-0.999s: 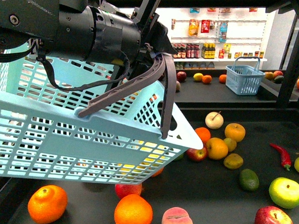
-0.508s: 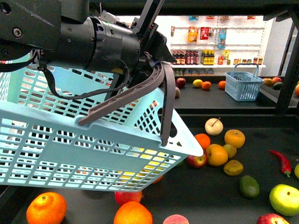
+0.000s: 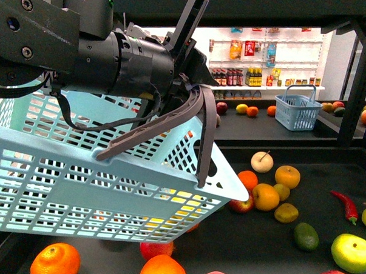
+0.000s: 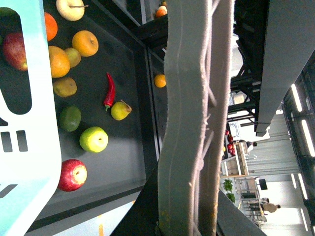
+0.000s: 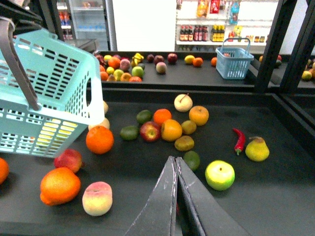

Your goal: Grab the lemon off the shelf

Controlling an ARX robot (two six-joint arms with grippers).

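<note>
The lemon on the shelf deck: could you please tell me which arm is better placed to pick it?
Right: its jaws are empty and the lemon lies ahead of them; the left arm carries the basket.

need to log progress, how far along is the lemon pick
Done: nothing visible yet; the lemon lies on the shelf deck among other fruit. In hand: the left gripper carries the blue basket by its handle; the right gripper hovers apart from the lemon, jaws shut and empty. Left: open, reach, grasp and lift the lemon.
</note>
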